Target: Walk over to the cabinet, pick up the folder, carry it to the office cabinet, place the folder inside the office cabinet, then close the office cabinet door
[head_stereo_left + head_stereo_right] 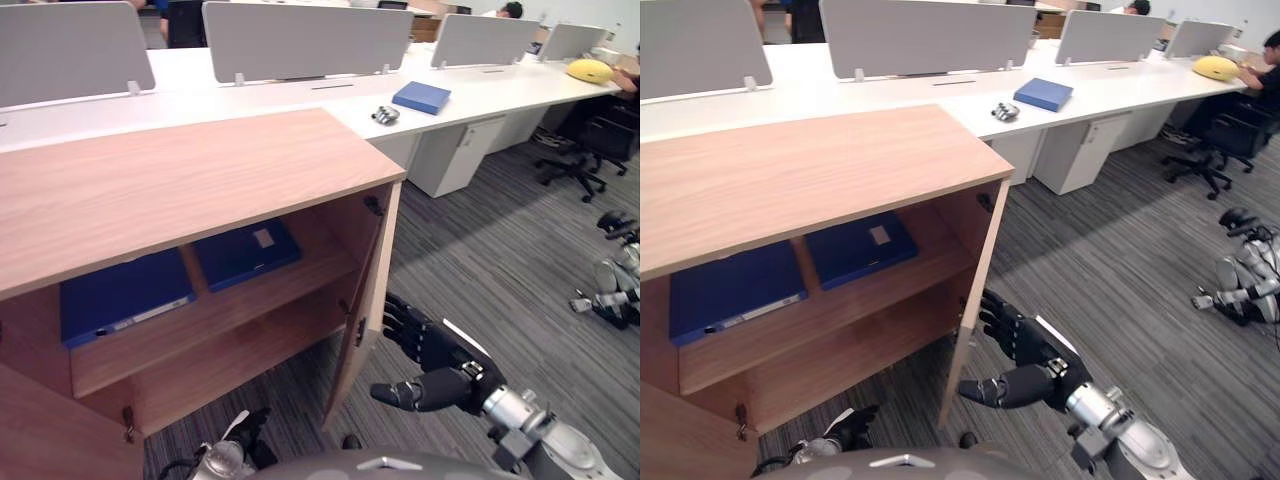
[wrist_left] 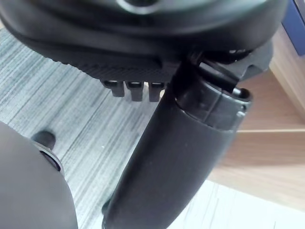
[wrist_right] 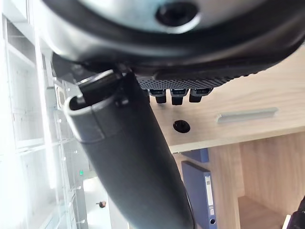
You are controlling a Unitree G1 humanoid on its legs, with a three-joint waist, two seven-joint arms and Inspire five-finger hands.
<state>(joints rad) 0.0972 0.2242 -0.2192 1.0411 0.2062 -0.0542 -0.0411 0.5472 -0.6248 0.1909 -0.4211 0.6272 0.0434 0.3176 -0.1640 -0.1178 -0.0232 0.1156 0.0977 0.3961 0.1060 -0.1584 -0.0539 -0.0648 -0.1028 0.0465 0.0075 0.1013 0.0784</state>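
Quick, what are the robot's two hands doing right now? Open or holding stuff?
Left robot hand: open, holding nothing.
Right robot hand: open, holding nothing, beside the cabinet door.

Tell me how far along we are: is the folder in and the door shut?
Done: two blue folders lie on the upper shelf inside the office cabinet. In hand: the right hand, open, is by the outer face of the open door; I cannot tell if they touch. The left hand hangs low. Left: push the door shut.
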